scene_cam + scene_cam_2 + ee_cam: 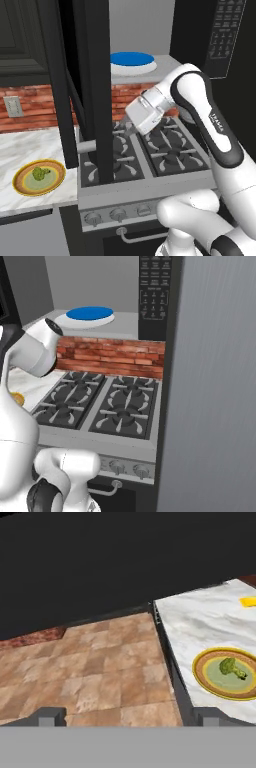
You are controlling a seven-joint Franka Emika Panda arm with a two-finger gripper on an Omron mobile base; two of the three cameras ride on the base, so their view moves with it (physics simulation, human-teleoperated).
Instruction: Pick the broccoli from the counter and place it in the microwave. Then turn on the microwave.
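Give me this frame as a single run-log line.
stage: before pick | gripper: open, holding nothing | broccoli: on plate on counter | microwave: door open | blue plate inside

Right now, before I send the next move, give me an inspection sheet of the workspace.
Surface: marble counter, left of the gas stovetop.
Job's things: broccoli on a yellow-rimmed plate on the counter; microwave door open.
Clutter: blue-centred plate inside the microwave; small yellow thing on the counter.
Grippers: gripper open, holding nothing.
Cables: nothing seen.
Surroundings: brick backsplash, wall outlet, tiled floor.
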